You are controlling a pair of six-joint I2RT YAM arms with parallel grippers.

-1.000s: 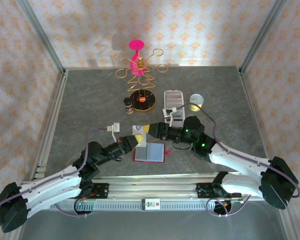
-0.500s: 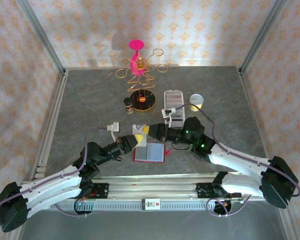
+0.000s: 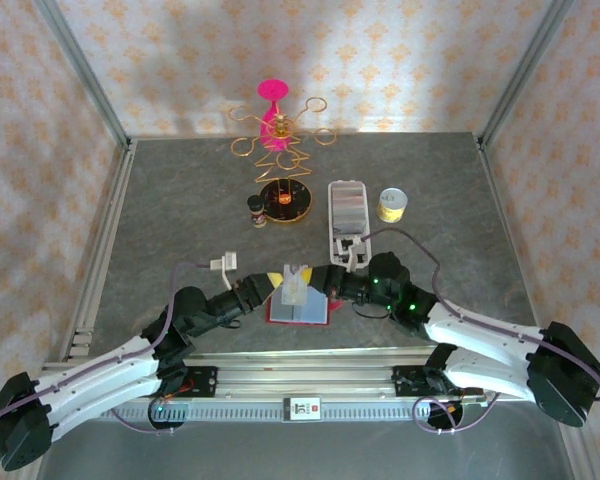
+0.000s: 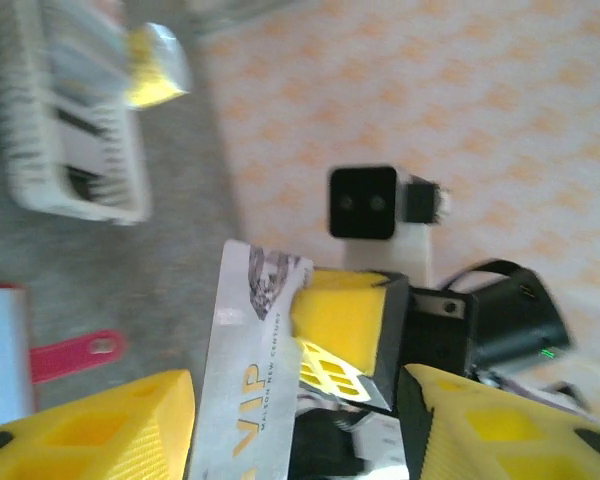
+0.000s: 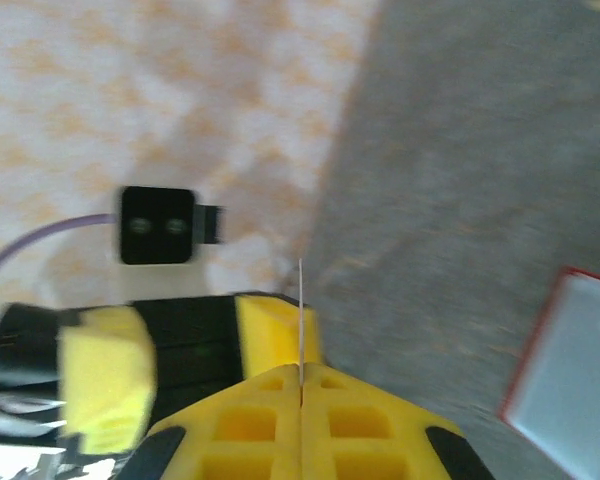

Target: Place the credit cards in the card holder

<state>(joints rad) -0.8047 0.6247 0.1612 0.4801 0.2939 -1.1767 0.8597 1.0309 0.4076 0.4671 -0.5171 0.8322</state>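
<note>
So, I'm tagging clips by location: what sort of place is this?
Probably a robot lab test cell: wallpaper-print panels between metal posts, a grey tabletop, and a mounting rail along its near edge.

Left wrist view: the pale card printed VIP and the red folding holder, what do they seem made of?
The pale VIP-printed card looks like thin stiff plastic, glossy: it stands flat and unbent, with sheen across the print. The red folding card holder looks like matte leather or imitation, with grey-clear, likely vinyl, pockets; too blurred to be sure.
</note>
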